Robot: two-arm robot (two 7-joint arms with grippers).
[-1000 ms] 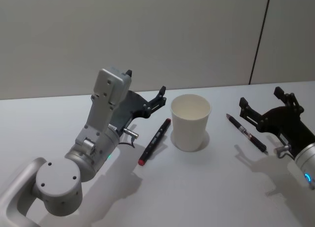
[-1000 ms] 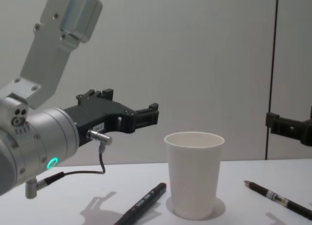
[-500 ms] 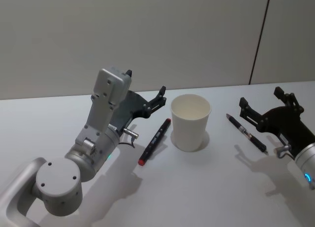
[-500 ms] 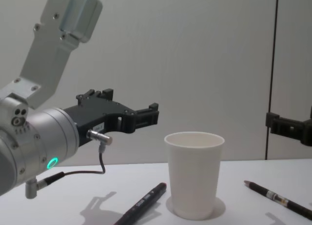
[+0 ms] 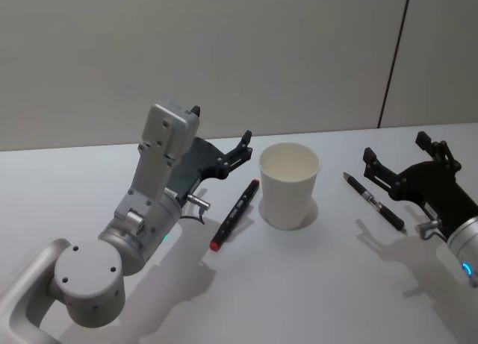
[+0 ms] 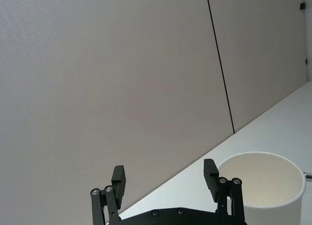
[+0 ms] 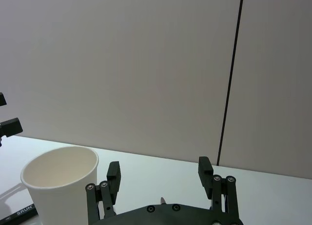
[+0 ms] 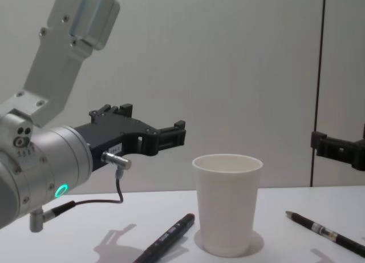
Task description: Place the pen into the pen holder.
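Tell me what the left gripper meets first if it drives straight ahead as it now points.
Probably nothing before the back wall: the open left gripper hangs beside the pen holder, above its rim, though its nearer finger may pass close; depth is unclear.

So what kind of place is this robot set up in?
Likely a lab or office test bench: a plain white table, a bare panelled wall behind, and a paper cup with a marker and a thin pen either side.
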